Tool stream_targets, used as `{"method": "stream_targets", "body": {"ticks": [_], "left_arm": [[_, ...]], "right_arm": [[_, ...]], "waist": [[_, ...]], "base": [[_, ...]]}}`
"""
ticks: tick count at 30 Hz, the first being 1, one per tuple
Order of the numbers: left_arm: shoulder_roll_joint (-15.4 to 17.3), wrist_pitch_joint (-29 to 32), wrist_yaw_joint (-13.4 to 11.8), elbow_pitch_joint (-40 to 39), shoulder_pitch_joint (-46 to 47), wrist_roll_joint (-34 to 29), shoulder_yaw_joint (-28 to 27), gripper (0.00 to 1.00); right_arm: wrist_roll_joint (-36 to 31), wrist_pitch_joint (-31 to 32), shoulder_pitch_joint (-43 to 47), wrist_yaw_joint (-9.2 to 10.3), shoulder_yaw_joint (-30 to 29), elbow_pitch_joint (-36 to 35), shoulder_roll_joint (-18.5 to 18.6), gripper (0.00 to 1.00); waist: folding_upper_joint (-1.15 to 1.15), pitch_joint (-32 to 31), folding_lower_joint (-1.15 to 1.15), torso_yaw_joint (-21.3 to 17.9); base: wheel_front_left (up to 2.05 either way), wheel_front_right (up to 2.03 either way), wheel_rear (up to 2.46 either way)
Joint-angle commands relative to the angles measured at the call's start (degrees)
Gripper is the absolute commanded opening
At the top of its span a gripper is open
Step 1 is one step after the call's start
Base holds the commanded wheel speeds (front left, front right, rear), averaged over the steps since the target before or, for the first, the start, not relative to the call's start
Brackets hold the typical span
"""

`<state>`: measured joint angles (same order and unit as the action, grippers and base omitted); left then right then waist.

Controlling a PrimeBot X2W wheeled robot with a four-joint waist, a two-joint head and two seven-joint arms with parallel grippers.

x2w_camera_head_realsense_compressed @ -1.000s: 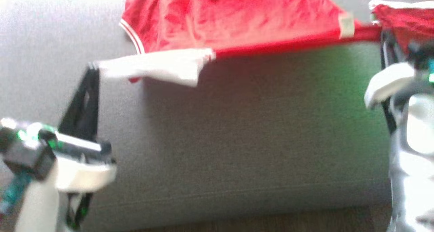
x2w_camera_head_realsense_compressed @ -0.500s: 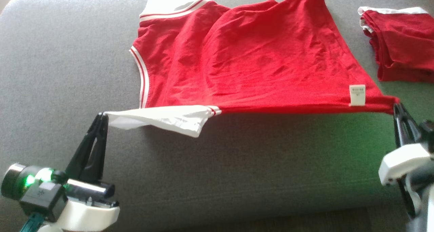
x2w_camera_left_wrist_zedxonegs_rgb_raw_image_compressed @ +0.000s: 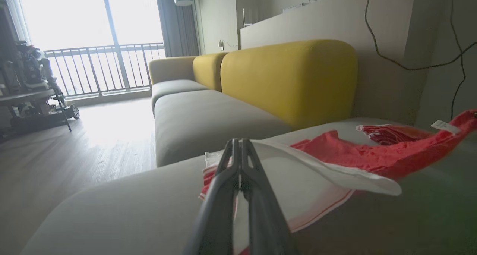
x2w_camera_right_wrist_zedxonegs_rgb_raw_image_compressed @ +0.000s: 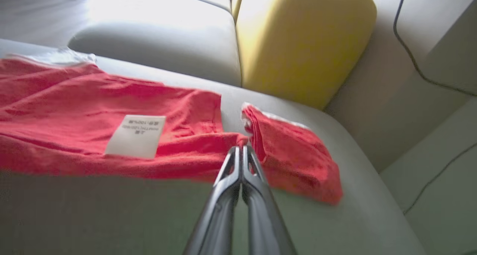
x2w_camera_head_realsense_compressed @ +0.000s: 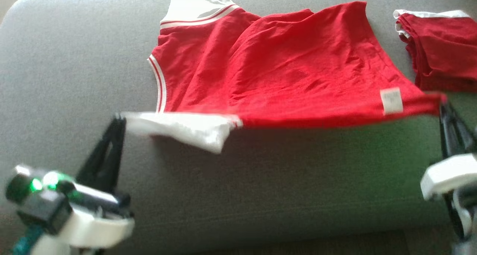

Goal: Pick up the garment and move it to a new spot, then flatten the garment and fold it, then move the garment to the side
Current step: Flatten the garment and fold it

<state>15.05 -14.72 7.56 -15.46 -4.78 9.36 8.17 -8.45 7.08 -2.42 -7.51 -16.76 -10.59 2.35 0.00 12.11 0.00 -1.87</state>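
The garment (x2w_camera_head_realsense_compressed: 283, 65) is a red shirt with white sleeves and white-striped trim, spread over the grey sofa seat. Its near edge is lifted and pulled taut between my two grippers. My left gripper (x2w_camera_head_realsense_compressed: 120, 117) is shut on the white sleeve (x2w_camera_head_realsense_compressed: 182, 126) at the left end, and its pinch on the sleeve (x2w_camera_left_wrist_zedxonegs_rgb_raw_image_compressed: 298, 173) by my left gripper (x2w_camera_left_wrist_zedxonegs_rgb_raw_image_compressed: 238, 141) is clear in the left wrist view. My right gripper (x2w_camera_head_realsense_compressed: 443, 104) is shut on the red hem corner beside the white care label (x2w_camera_head_realsense_compressed: 391, 101). The right wrist view has my right gripper (x2w_camera_right_wrist_zedxonegs_rgb_raw_image_compressed: 240, 148) pinching the garment (x2w_camera_right_wrist_zedxonegs_rgb_raw_image_compressed: 74, 113) at its corner.
A folded red garment (x2w_camera_head_realsense_compressed: 439, 50) lies at the far right of the grey seat (x2w_camera_head_realsense_compressed: 283, 188), close to my right gripper, and appears as a folded red garment (x2w_camera_right_wrist_zedxonegs_rgb_raw_image_compressed: 294, 154) just past the fingertips. A yellow backrest (x2w_camera_left_wrist_zedxonegs_rgb_raw_image_compressed: 287, 79) stands behind, and wooden floor (x2w_camera_left_wrist_zedxonegs_rgb_raw_image_compressed: 74, 150) lies to the left.
The head camera's view stayed nearly the same. Both grippers keep their hold; the lifted near edge has been carried a little farther over the seat.
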Motion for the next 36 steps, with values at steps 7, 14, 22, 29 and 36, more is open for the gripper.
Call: {"method": "stream_targets", "body": {"ticks": [7,14,22,29,36], "left_arm": [[9.18,-0.19,-0.08,0.0,19.02,2.91,-2.05,0.0],[17.41,3.16,-0.08,10.21,44.0,6.84,4.66,0.0],[23.64,5.52,-0.08,18.5,66.83,7.51,14.89,0.0],[27.17,5.5,-0.08,30.91,81.71,8.21,24.13,0.0],[26.19,2.08,-0.08,45.1,98.04,5.99,30.49,0.0]], "right_arm": [[0.98,2.31,-18.74,0.02,7.41,0.94,8.21,0.0],[6.69,3.49,-41.02,0.02,13.97,16.04,14.41,0.0],[6.62,3.32,-58.32,0.02,19.51,26.02,16.76,0.0],[4.33,2.25,-69.52,0.02,24.32,37.64,14.58,0.0],[-0.52,-2.53,-81.88,0.02,22.59,49.95,10.2,0.0]], "waist": [[0.0,-3.07,0.0,-0.03],[0.0,-6.63,0.0,0.01],[0.0,-5.1,0.0,0.17],[0.0,2.98,0.0,-0.23],[0.0,14.16,0.0,-1.36]], "base": [[0.0,0.0,0.0],[0.0,0.0,0.0],[0.0,0.0,0.0],[0.0,0.0,0.0],[0.0,0.0,0.0]]}}
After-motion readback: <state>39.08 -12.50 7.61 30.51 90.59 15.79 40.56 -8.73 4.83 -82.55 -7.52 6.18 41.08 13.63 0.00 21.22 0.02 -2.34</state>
